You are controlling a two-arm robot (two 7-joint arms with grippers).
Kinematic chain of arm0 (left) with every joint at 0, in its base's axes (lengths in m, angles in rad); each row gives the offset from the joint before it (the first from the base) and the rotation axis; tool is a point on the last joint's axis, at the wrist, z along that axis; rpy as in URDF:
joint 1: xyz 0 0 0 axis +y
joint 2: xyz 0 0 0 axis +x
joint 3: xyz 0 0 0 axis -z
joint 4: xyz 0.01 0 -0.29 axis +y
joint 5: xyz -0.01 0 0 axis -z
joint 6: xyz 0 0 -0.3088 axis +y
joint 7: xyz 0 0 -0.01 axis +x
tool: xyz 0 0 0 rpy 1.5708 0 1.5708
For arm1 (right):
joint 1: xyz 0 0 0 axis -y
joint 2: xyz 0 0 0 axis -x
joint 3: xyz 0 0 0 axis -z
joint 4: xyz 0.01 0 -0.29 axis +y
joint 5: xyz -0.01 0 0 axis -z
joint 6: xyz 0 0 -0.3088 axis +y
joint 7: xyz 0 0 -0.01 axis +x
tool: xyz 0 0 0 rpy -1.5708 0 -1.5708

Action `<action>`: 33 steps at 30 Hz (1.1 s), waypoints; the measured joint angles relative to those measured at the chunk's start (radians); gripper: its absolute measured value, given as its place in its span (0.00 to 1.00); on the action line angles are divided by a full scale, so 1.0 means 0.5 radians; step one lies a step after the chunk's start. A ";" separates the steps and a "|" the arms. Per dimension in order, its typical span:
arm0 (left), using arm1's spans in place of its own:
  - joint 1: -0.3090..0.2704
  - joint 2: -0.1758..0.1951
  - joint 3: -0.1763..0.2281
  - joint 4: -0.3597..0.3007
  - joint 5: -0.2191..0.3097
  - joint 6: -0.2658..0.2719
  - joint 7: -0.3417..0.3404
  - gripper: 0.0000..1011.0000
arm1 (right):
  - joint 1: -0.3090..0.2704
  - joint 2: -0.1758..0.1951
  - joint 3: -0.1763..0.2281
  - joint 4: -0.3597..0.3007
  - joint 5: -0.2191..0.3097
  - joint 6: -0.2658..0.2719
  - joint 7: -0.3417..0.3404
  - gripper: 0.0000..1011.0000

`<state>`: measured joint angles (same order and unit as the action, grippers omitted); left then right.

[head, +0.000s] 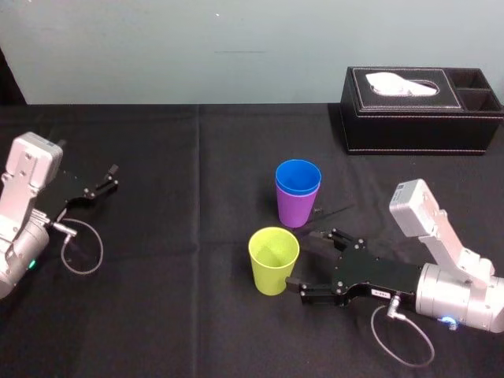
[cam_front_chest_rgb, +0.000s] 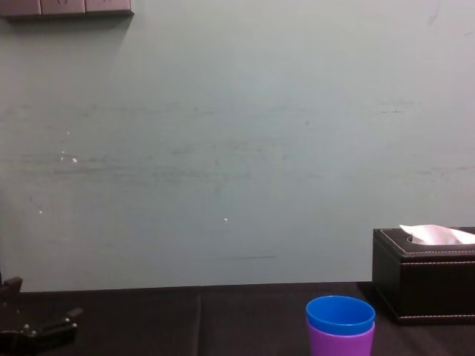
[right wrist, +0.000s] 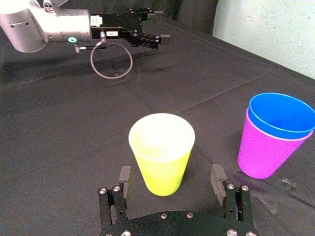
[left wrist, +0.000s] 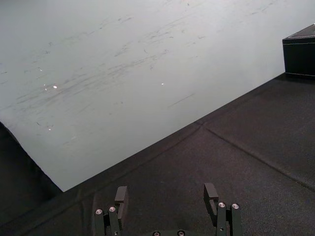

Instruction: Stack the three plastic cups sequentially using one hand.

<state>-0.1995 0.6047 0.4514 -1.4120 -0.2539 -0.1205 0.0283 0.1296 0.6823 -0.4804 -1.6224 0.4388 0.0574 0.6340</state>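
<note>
A blue cup [head: 298, 175] [right wrist: 280, 114] [cam_front_chest_rgb: 340, 314] is nested inside a purple cup [head: 295, 211] [right wrist: 263, 152] [cam_front_chest_rgb: 340, 343] at the middle of the black table. In front of them a yellow-green cup [head: 273, 260] [right wrist: 161, 152] stands upright on its own. My right gripper [head: 305, 260] [right wrist: 172, 179] lies low at this cup's right side and is open. The wrist view shows its fingers [right wrist: 218, 178] on both sides of the cup's base, with gaps. Far to the left my left gripper [head: 109, 178] [left wrist: 166, 196] [right wrist: 152, 37] rests open and holds nothing.
A black tissue box [head: 421, 110] [cam_front_chest_rgb: 427, 278] [left wrist: 300, 51] stands at the table's back right, beyond the nested cups. Black cloth [head: 181, 315] covers the table, and a pale wall [cam_front_chest_rgb: 223, 148] rises behind it. Cable loops [head: 83, 256] hang by both wrists.
</note>
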 joint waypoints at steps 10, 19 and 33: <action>0.000 0.000 0.000 0.000 0.000 0.000 0.000 1.00 | 0.075 -0.060 -0.051 0.069 -0.017 0.015 0.008 0.99; 0.000 0.000 0.000 0.000 0.000 0.000 0.000 1.00 | 0.148 -0.126 -0.094 0.142 -0.018 0.028 0.021 0.99; 0.000 0.000 0.000 0.000 0.000 0.000 0.000 1.00 | 0.237 -0.194 -0.165 0.217 -0.030 0.060 0.037 0.99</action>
<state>-0.1995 0.6047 0.4514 -1.4120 -0.2539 -0.1205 0.0283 0.2480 0.5852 -0.5629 -1.5140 0.4237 0.0872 0.6526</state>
